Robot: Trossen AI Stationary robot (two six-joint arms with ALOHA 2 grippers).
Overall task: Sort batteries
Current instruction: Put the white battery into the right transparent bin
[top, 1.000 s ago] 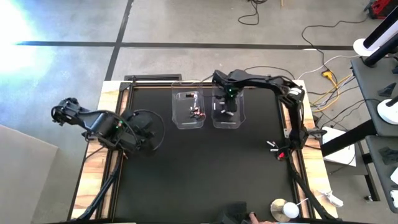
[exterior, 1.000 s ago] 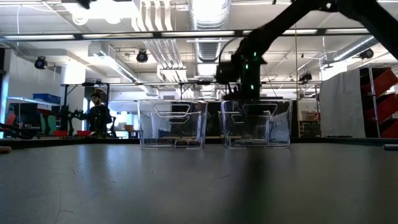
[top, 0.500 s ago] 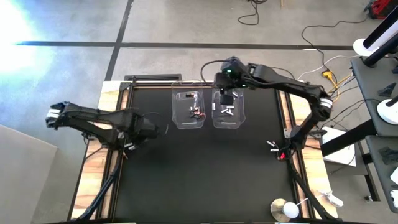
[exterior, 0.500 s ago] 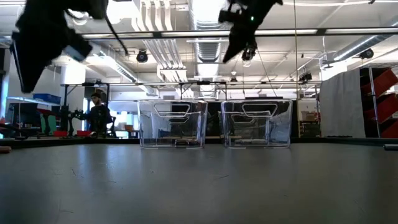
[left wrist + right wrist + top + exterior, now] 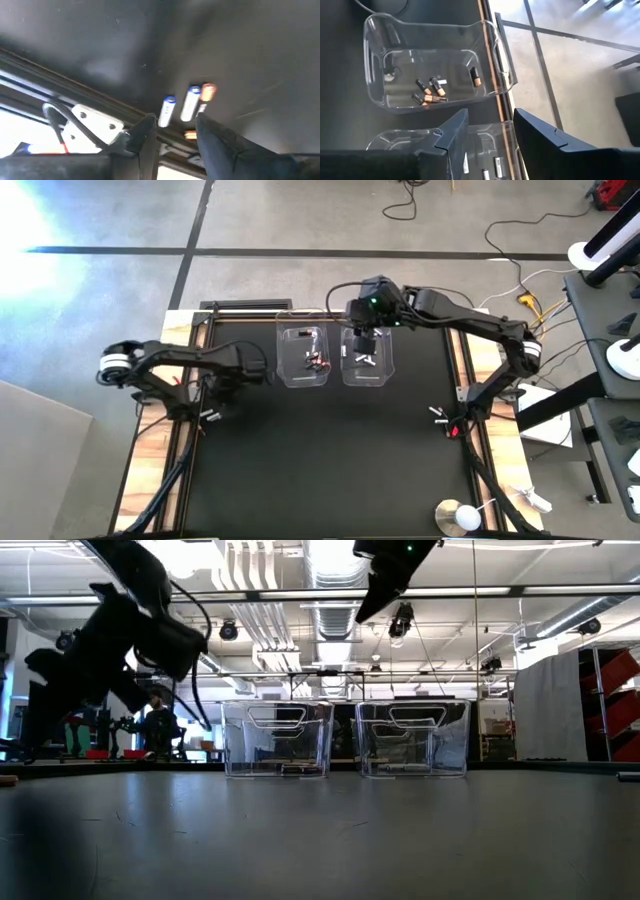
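- Above the right clear tub [image 5: 367,358], right hand [image 5: 489,131] hovers, fingers parted, empty
- Left hand [image 5: 175,131] open over batteries [image 5: 186,104] on tabletop [image 5: 330,450]

From above we look straight down on the whole worktop [image 5: 320,460]. The low camera looks level across it; both views share the two tubs [image 5: 277,738]. Each wrist camera looks closely past its own jaws.

The tool [image 5: 489,131] hangs empty, fingers apart, over two clear tubs [image 5: 375,60] holding batteries [image 5: 431,90].
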